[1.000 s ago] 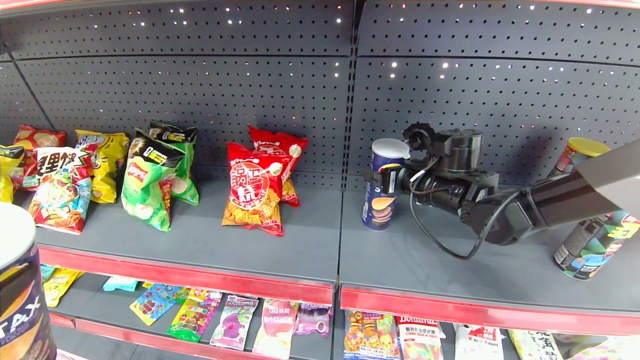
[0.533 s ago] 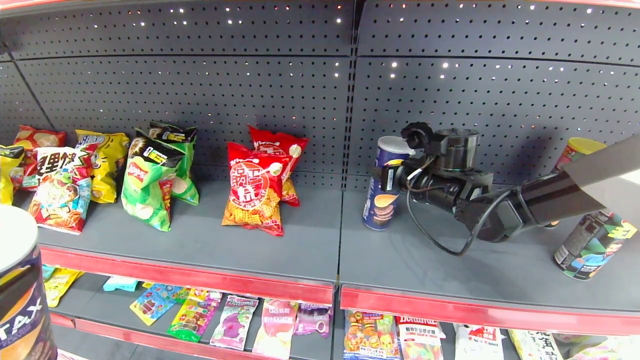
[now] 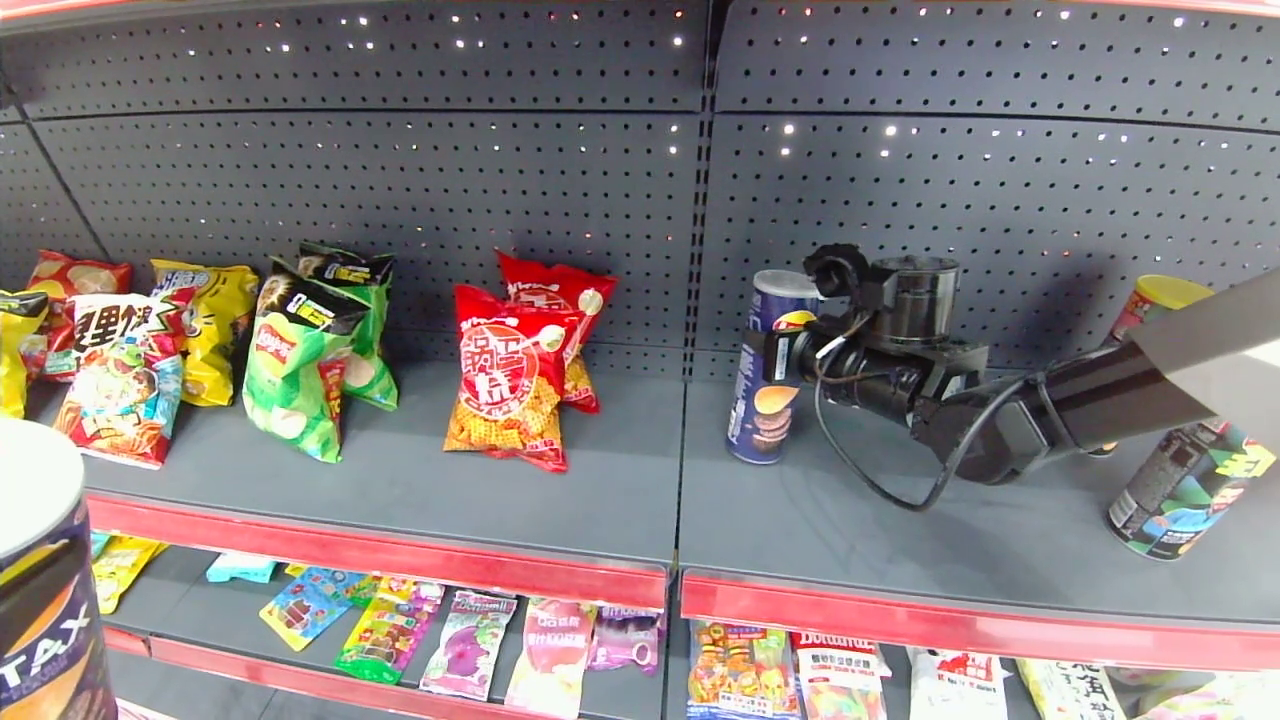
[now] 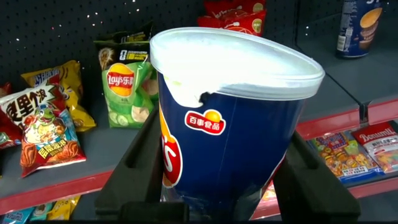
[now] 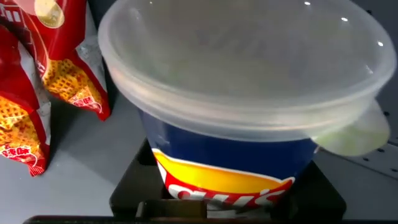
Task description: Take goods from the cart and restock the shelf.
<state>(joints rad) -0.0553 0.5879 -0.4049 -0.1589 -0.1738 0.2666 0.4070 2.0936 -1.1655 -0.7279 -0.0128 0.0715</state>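
Two clamps: left end effector (image 4: 224, 171) grips near can (image 4: 239, 118), right end effector (image 5: 230, 186) far can (image 3: 762, 415).

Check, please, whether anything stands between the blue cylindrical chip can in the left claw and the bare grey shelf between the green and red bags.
Nothing visible stands between the can and that bare shelf.

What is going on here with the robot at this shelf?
The robot is restocking a shop shelf. Its right gripper is shut on a blue can, which is close to upright on the shelf, to the right of the red bags, and not yet released. The left gripper holds a second blue can lower down, in front of the shelf.
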